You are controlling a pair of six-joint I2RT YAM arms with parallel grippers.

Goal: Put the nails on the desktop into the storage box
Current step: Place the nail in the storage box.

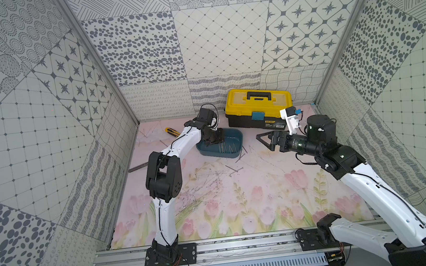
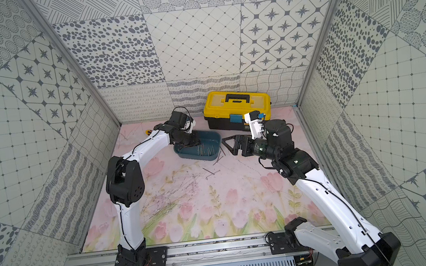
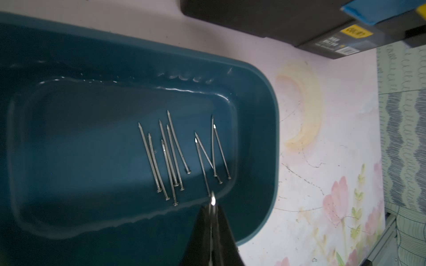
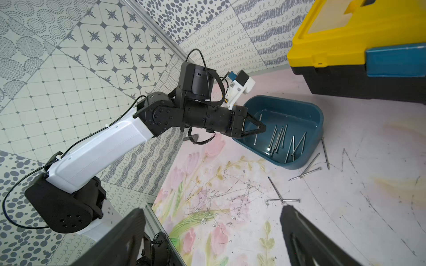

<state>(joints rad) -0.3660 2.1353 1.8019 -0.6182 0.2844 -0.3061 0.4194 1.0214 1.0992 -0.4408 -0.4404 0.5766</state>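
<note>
Left wrist view: nails (image 3: pixel 173 149) lie side by side on the box (image 3: pixel 255 96) floor, beneath the left gripper (image 3: pixel 212 207), which is pinched tight on one nail (image 3: pixel 213 200). We note loose nails (image 4: pixel 310 165) on the desktop (image 4: pixel 368 129) ahead of the right gripper (image 4: pixel 213 209), spread wide, empty; toolbox (image 4: pixel 345 34) beyond.

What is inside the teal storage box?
About ten nails lie loose on the storage box floor; the left gripper, shut on another nail, hangs above. Its fingers cover a strip of floor.
</note>
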